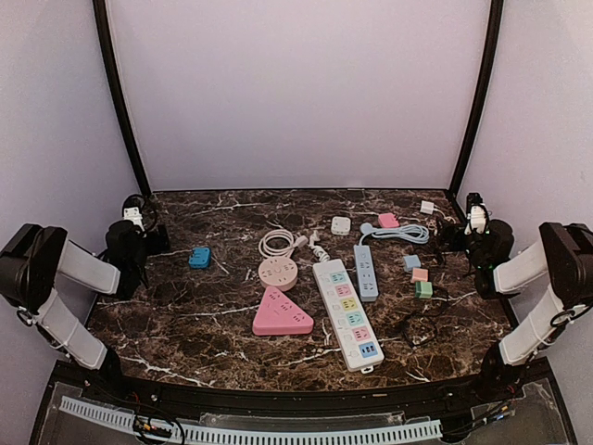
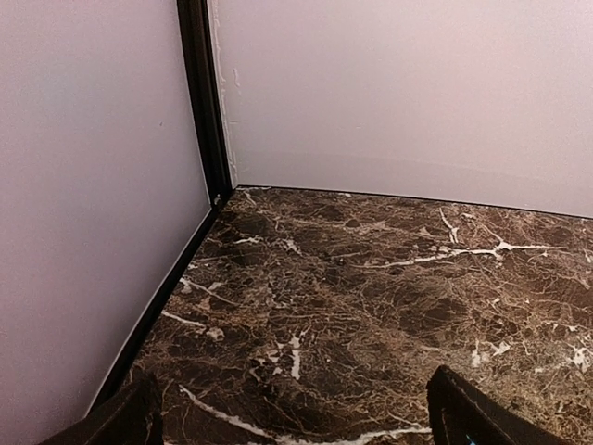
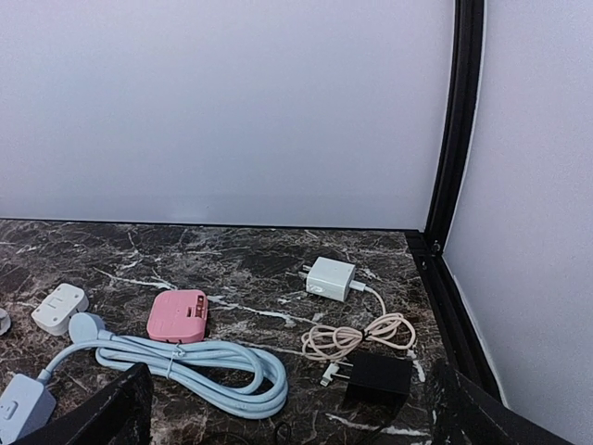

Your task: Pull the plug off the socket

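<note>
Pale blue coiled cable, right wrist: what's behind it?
A pink square adapter lies just behind the pale blue coiled cable; whatever is under the coil is covered.

A long power strip (image 1: 347, 313) lies in the middle of the table (image 1: 185, 306), slanting from far left to near right. A shorter power strip (image 1: 366, 272) lies just right of its far half, its cord (image 1: 400, 233) coiled behind it. Left of the long strip sits a triangular socket (image 1: 283, 313), with a round socket (image 1: 278, 273) just behind that and a coiled cable (image 1: 276, 243) farther back. A small adapter (image 1: 199, 258) lies well apart to the left. Three small cubes (image 1: 420, 274) sit right of the shorter strip. A charger (image 3: 330, 277) lies near the far right corner.
</note>
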You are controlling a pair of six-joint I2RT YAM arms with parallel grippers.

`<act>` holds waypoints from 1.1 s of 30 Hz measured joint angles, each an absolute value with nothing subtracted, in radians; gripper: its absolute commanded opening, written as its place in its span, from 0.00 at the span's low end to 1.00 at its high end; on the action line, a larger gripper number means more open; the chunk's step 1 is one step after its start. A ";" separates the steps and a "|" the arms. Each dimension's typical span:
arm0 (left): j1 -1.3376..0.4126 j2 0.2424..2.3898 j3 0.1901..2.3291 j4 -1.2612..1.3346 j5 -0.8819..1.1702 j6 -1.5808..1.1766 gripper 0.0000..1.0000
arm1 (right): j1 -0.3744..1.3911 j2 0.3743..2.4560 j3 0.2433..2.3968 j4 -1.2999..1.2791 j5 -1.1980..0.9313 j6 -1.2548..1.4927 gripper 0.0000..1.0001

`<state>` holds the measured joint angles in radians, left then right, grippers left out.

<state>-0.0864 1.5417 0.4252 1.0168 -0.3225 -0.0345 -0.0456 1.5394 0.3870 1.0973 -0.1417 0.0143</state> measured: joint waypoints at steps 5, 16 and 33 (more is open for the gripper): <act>-0.070 1.543 0.425 1.032 -0.269 -0.033 0.99 | -0.046 1.539 0.387 1.097 -0.142 0.012 0.98; -0.069 1.580 0.377 1.158 -0.153 0.012 0.99 | -0.045 1.539 0.387 1.097 -0.142 0.012 0.99; -0.069 1.580 0.377 1.180 -0.138 0.016 0.99 | -0.045 1.539 0.387 1.097 -0.142 0.012 0.99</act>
